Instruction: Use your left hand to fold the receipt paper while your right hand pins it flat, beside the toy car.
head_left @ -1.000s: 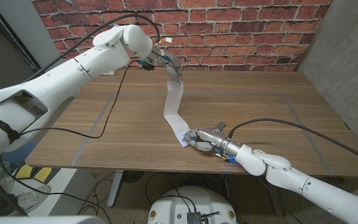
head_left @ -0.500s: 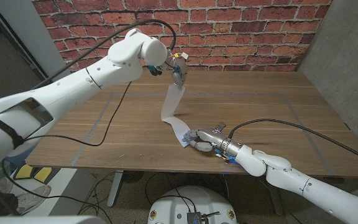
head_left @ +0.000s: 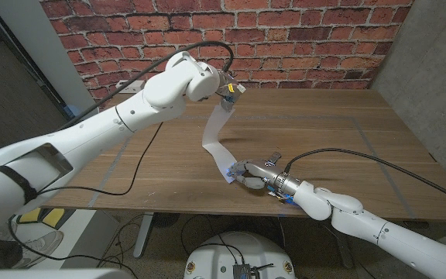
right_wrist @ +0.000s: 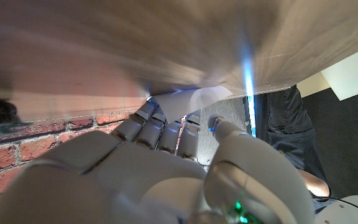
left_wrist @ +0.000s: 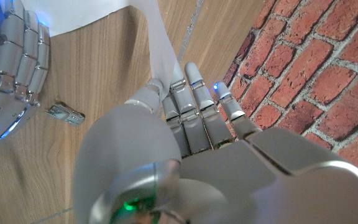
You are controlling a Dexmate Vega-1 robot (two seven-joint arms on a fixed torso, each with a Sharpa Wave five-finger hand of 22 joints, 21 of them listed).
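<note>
No legible text; print on receipt paper (head_left: 217, 132) unreadable.

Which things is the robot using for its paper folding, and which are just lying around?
For the job:
- long white receipt paper strip
- left hand, holding the strip's top end up
- right hand, pressing the bottom end onto the brown wooden table

Just lying about:
- small silver toy car, next to the right hand
- black cable, trailing over the table
- red brick wall behind
</note>
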